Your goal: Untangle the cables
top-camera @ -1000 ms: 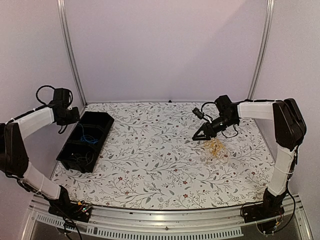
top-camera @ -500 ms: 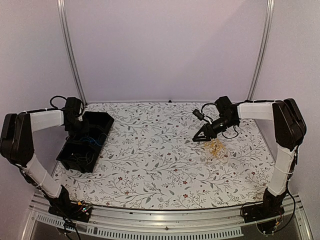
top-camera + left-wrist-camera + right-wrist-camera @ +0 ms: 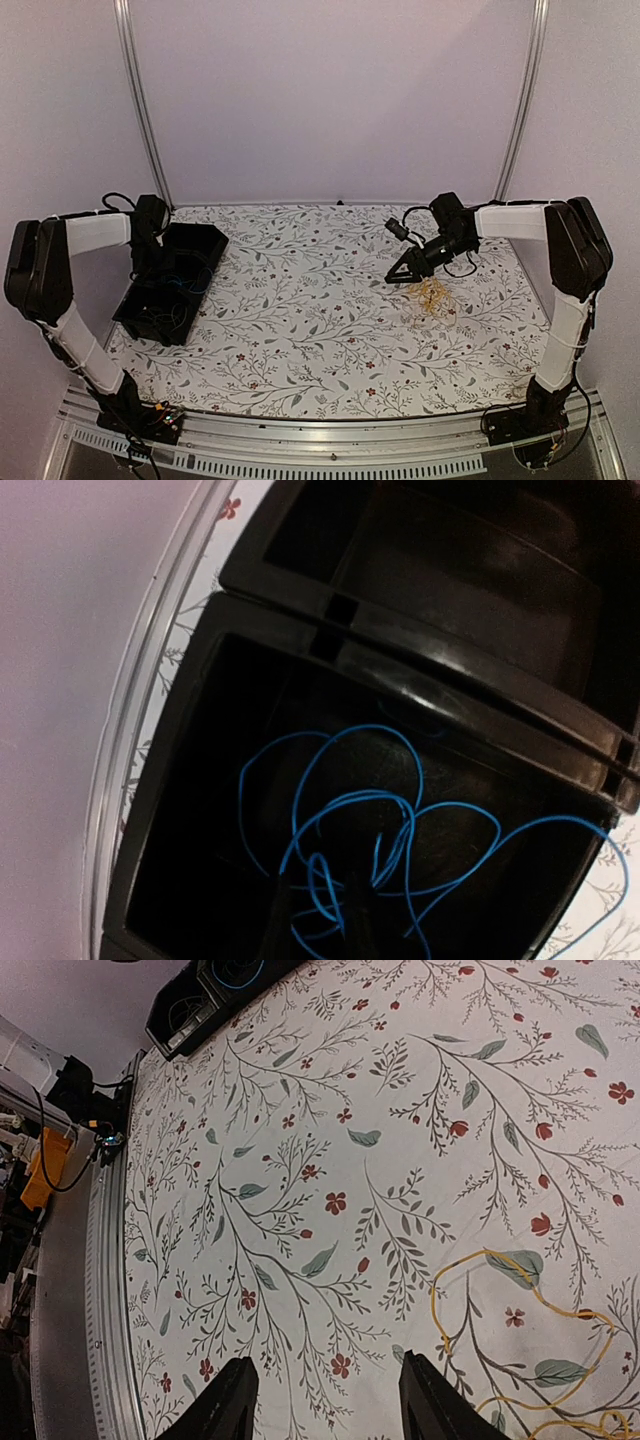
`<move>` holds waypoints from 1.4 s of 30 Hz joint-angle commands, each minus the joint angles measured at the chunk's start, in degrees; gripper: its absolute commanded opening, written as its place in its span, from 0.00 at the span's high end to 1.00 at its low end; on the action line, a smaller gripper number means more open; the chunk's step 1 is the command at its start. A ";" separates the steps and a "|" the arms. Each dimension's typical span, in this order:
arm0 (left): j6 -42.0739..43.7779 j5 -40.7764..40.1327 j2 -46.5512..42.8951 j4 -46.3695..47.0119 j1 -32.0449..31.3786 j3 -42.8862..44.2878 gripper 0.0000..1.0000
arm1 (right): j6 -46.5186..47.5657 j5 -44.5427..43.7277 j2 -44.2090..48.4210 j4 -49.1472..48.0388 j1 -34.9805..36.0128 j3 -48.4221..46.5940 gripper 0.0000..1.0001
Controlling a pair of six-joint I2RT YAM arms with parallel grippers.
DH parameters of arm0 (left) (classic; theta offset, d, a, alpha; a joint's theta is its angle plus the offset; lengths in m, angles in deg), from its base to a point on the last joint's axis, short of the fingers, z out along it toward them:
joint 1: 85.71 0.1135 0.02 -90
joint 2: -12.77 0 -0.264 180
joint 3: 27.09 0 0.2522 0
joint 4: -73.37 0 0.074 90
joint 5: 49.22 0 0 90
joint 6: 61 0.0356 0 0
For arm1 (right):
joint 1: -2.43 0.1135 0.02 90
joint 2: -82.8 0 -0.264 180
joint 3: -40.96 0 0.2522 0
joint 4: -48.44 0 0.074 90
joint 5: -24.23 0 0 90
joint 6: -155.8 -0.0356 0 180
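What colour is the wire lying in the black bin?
Blue; the wire shows best in the left wrist view.

- Black tray (image 3: 196, 229) at table's left side, long axis slanted toward rear left post. Cross wall (image 3: 430, 660) splits it; 2 compartments clear in left wrist view.
- Tablecloth (image 3: 320, 330): white, grey-green leafy sprigs, small red flowers; covers whole tabletop.
- Aluminium rail (image 3: 330, 455) along near edge, slotted strip below it.
- 2 metal posts rise at rear: left (image 3: 140, 110), right (image 3: 525, 100).
- Pale lilac wall (image 3: 330, 100) behind.
- Orange item (image 3: 40, 1165) beyond rail, too blurred to identify.
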 commanded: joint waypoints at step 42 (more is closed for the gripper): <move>-11.72 2.95 14.74 -13.00 -15.51 20.04 0.99 | 1.57 1.12 1.12 0.60 -0.30 0.85 0.48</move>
